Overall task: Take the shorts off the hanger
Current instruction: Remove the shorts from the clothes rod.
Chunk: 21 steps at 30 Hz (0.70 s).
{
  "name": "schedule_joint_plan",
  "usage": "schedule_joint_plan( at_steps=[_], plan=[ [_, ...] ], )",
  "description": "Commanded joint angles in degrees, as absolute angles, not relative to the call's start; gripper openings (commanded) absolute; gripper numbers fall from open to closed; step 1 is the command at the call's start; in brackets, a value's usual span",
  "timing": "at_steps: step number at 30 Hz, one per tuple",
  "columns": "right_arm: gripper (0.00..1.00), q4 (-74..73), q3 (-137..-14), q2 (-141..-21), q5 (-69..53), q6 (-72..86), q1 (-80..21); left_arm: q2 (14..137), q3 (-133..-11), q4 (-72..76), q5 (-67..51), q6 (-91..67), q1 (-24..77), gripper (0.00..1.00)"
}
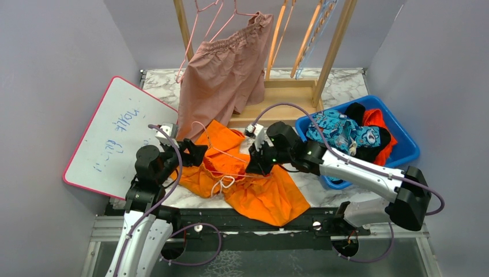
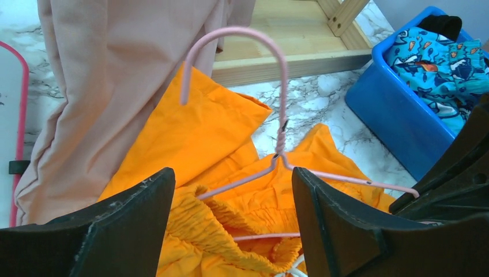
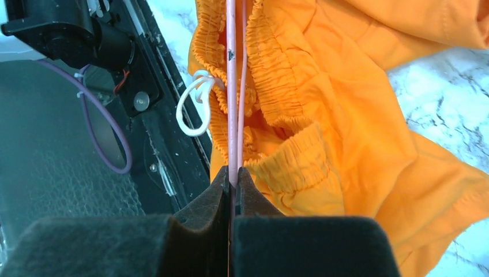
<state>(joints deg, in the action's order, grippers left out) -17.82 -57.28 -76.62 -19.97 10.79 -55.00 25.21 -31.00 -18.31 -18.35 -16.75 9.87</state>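
Note:
Bright orange shorts (image 1: 254, 184) lie on the marble table, still threaded on a pink wire hanger (image 1: 216, 153). My right gripper (image 1: 254, 166) is shut on the hanger's wire (image 3: 232, 115) at the shorts' right side. My left gripper (image 1: 193, 151) is open, its jaws wide on either side of the elastic waistband (image 2: 213, 225) and the hanger (image 2: 277, 92), gripping nothing. Dusty pink shorts (image 1: 222, 75) hang on another pink hanger from the wooden rack (image 1: 328, 57).
A blue bin (image 1: 403, 150) at the right holds cartoon-print blue, black and red-orange shorts. A whiteboard (image 1: 115, 135) lies at the left. The rack's wooden base (image 1: 288, 95) stands behind the orange shorts. A white drawstring (image 3: 193, 107) loops off the waistband.

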Motion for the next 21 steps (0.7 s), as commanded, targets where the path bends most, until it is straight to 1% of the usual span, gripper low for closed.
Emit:
schedule_joint_plan(
  at_steps=[1,7,12,21],
  plan=[
    [0.01,-16.9,-54.9,-71.1,-14.0,13.4,-54.8,24.4,-30.9,-17.1,-18.1,-16.3,9.7,0.79],
    [0.01,-18.6,-52.3,-63.9,-8.6,16.7,-54.8,23.8,-31.1,-17.1,-18.1,-16.3,9.7,0.84],
    [0.01,-21.9,-53.2,-59.7,-5.3,18.5,-54.8,22.8,-31.1,-17.1,-18.3,-16.0,9.7,0.9],
    [0.01,-28.5,-58.4,-54.6,-4.8,17.2,-54.8,23.3,-30.7,-17.1,-17.4,-16.0,9.6,0.91]
  ],
)
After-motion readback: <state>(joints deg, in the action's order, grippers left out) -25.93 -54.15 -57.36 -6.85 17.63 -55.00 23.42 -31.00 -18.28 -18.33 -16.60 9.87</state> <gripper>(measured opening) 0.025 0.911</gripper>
